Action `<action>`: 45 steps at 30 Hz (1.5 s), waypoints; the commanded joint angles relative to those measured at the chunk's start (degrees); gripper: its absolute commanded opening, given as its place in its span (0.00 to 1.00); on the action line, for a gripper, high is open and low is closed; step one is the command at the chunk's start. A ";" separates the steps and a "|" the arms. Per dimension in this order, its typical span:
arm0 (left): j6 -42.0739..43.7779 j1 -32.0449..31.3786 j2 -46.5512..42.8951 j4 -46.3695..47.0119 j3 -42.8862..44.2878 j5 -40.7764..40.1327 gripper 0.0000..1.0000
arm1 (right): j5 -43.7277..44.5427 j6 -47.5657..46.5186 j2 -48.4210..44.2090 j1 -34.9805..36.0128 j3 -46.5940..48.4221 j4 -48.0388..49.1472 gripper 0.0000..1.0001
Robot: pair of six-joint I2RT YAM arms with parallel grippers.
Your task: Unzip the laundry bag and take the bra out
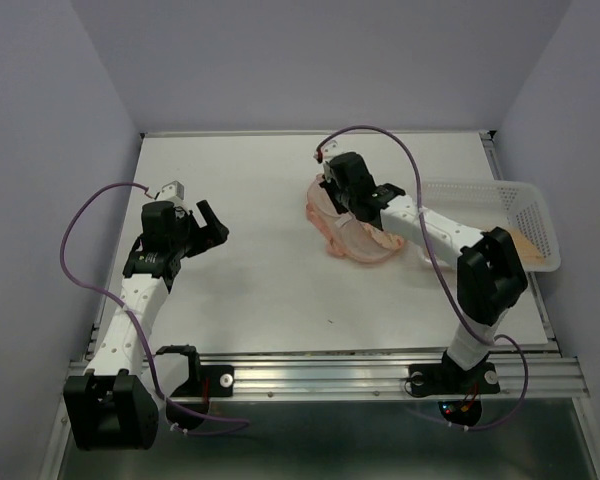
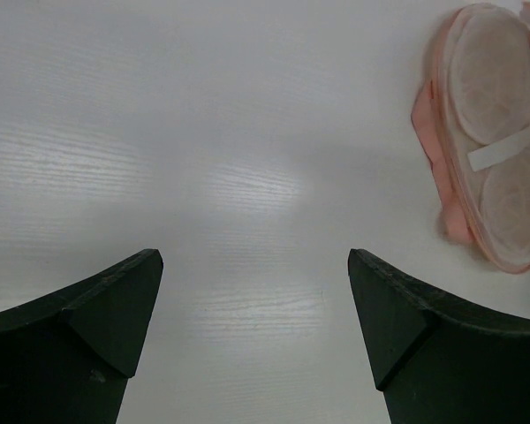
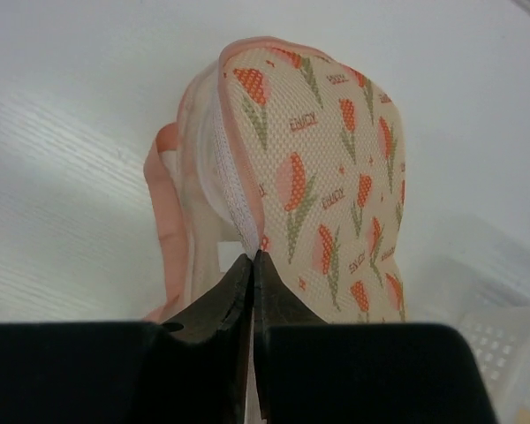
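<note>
The laundry bag (image 1: 352, 238) lies right of the table's middle, a peach pouch with orange-red and green tulip marks (image 3: 336, 177). My right gripper (image 1: 336, 196) is over its far end, shut on the zip edge (image 3: 253, 256) where the white zip tape meets the printed panel. That panel stands up in front of the right wrist camera, with a pale inner side and a white label to its left. My left gripper (image 1: 212, 222) hangs open over bare table (image 2: 256, 309), well left of the bag (image 2: 495, 132). Pale round shapes show through the bag's mesh. The bra itself can be seen inside.
A clear plastic mesh basket (image 1: 540, 205) stands at the right edge of the table, with a tan piece (image 1: 527, 243) in its near corner. Its rim (image 3: 503, 331) shows just right of the bag. Purple walls close in the table.
</note>
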 commanded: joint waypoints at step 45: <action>4.56 0.18 -30.93 -22.63 31.52 -22.97 0.99 | 7.52 8.67 -79.78 -4.98 -15.00 -14.46 1.00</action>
